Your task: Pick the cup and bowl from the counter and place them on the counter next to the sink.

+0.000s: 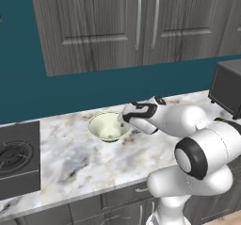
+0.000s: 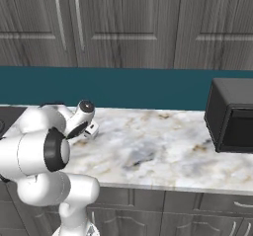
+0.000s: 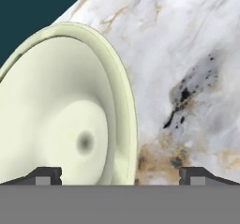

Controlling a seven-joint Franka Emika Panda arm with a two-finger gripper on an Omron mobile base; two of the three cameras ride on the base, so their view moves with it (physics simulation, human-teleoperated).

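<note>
The bowl (image 1: 108, 126) stands upright on the marble counter (image 1: 75, 158), near the back wall. It is pale cream-green inside with a lighter rim. My gripper (image 1: 124, 121) hangs just over its right rim, open. In the hand view the bowl (image 3: 61, 120) is very close, and its near rim runs between the two fingertips (image 3: 47, 175). My gripper (image 3: 121, 175) stands wide with one finger over the bowl's inside and the other over bare counter (image 3: 187, 54). Nothing is held. From the right base view the arm hides the bowl. The cup and the sink are out of view.
A black stovetop (image 1: 16, 158) is set into the counter at the left. A dark microwave-like box (image 2: 231, 115) stands at the right end of the counter (image 2: 148, 146). Grey wall cabinets (image 1: 136, 21) hang above a teal backsplash.
</note>
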